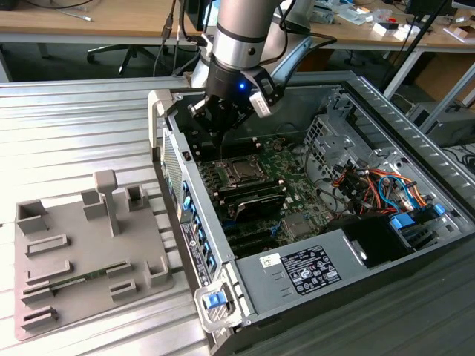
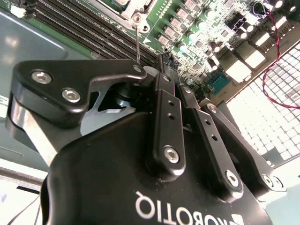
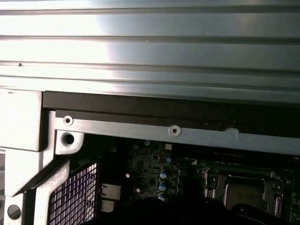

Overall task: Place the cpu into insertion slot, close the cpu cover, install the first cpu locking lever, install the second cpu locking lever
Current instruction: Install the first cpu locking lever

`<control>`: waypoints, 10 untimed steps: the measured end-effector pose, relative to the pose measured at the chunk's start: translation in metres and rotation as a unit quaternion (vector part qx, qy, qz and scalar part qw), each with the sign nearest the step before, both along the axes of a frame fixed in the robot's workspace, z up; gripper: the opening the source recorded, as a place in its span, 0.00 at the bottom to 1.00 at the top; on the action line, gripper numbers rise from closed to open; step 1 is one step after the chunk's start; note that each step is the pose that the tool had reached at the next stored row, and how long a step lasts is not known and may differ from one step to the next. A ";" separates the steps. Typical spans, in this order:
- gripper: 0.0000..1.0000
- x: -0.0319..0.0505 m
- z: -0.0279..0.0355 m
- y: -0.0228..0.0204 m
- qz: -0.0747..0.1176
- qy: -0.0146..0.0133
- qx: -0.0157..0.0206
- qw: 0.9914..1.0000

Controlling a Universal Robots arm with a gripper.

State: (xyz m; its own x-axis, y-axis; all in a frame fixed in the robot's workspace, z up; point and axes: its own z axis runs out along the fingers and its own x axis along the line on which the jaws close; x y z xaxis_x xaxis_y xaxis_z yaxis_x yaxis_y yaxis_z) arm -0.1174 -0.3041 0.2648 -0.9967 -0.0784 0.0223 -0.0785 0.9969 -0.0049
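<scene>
In the exterior view the cpu (image 1: 242, 172) lies flat in the socket on the motherboard, its grey top showing through the silver cpu cover (image 1: 229, 166) that lies down around it. My gripper (image 1: 214, 133) hangs just above the board, at the socket's far left corner. In the second wrist view the fingers (image 2: 165, 89) stand pressed together, shut. A thin wire locking lever (image 2: 137, 44) rises from the socket corner beside the fingertips; whether they touch it I cannot tell. The first wrist view shows the socket with the cpu (image 3: 242, 191) and the cover (image 3: 212, 180).
The open computer case (image 1: 185, 222) lies on a ribbed metal table (image 1: 74, 126). Memory slots (image 1: 252, 200), cables (image 1: 371, 182) and a power supply (image 1: 312, 271) surround the socket. A grey fixture tray (image 1: 82, 252) with pegs sits at the exterior view's left. The case rim (image 3: 173, 130) is close to the wrist.
</scene>
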 end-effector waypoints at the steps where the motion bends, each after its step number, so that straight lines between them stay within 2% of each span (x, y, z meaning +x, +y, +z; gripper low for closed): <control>1: 0.11 0.0005 0.0000 0.0002 0.000 0.000 0.000 1.000; 10: 0.11 0.0042 -0.0001 0.0014 0.000 0.000 0.000 1.000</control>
State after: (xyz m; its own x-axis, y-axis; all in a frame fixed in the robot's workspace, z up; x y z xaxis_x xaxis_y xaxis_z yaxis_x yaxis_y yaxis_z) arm -0.1133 -0.3027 0.2647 -0.9966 -0.0788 0.0223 -0.0789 0.9969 -0.0048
